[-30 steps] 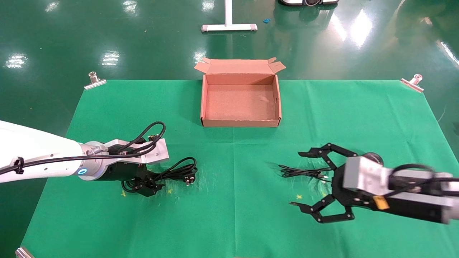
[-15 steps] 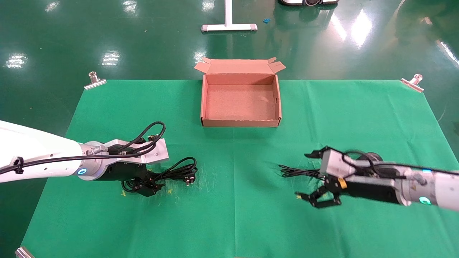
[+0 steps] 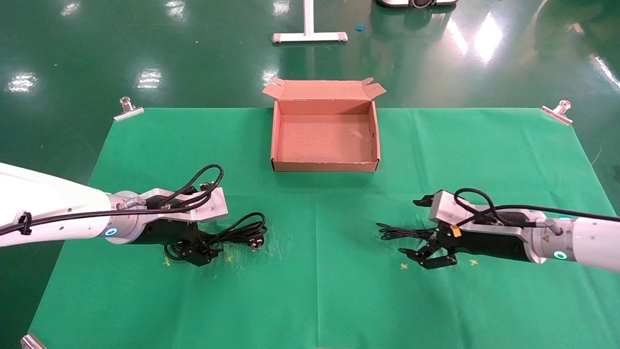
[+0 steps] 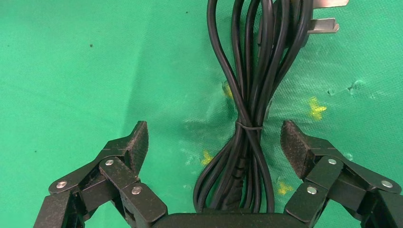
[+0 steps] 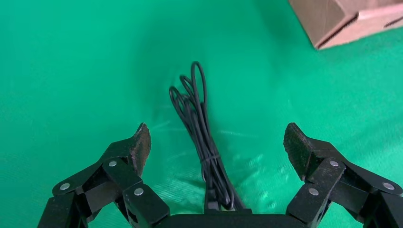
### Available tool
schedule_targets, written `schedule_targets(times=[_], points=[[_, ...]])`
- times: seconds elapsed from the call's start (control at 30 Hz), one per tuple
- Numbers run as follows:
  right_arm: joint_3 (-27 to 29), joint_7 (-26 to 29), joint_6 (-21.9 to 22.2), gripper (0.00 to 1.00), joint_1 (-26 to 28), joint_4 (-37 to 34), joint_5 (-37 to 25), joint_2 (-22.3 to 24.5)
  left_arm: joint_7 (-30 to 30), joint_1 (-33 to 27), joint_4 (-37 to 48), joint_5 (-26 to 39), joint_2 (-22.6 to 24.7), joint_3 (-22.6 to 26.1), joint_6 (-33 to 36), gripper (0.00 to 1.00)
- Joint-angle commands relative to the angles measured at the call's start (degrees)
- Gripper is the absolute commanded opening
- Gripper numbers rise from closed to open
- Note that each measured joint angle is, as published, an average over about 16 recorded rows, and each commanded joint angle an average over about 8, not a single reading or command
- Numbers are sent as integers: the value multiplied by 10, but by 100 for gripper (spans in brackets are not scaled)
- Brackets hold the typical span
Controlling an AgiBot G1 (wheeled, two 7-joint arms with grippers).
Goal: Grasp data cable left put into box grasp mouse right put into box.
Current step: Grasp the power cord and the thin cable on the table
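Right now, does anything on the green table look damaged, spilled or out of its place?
Nothing stands out. The brown cardboard box sits open and empty, the thick black coiled data cable lies tied between the open left gripper, and the open right gripper straddles a thin cord.

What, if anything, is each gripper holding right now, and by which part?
Nothing is held. The left gripper is open, its fingers either side of the data cable near its tie. The right gripper is open over the mouse's thin cord.

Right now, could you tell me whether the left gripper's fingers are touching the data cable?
Apart. In the left wrist view the left gripper is open, and green cloth shows between each fingertip pad and the tied data cable lying between them.
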Motion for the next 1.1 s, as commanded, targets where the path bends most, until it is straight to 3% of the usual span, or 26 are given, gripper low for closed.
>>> schedule_targets(times=[0.03, 0.07, 0.1, 0.27, 0.3, 0.33, 0.37, 1.1], points=[[0, -6, 3, 100, 0, -9, -1, -2, 0, 0, 0, 0, 0, 0, 0, 92], [0, -7, 5, 100, 0, -13, -2, -3, 0, 0, 0, 0, 0, 0, 0, 80], [0, -7, 8, 91, 0, -16, -3, -4, 0, 0, 0, 0, 0, 0, 0, 67], [0, -9, 17, 29, 1, -26, -7, -7, 0, 0, 0, 0, 0, 0, 0, 6], [0, -9, 17, 16, 1, -26, -7, -6, 0, 0, 0, 0, 0, 0, 0, 0], [0, -9, 17, 4, 1, -26, -7, -6, 0, 0, 0, 0, 0, 0, 0, 0], [0, -8, 17, 0, 1, -25, -7, -6, 0, 0, 0, 0, 0, 0, 0, 0], [1, -8, 10, 0, -1, -17, -3, -5, 0, 0, 0, -1, 0, 0, 0, 0]])
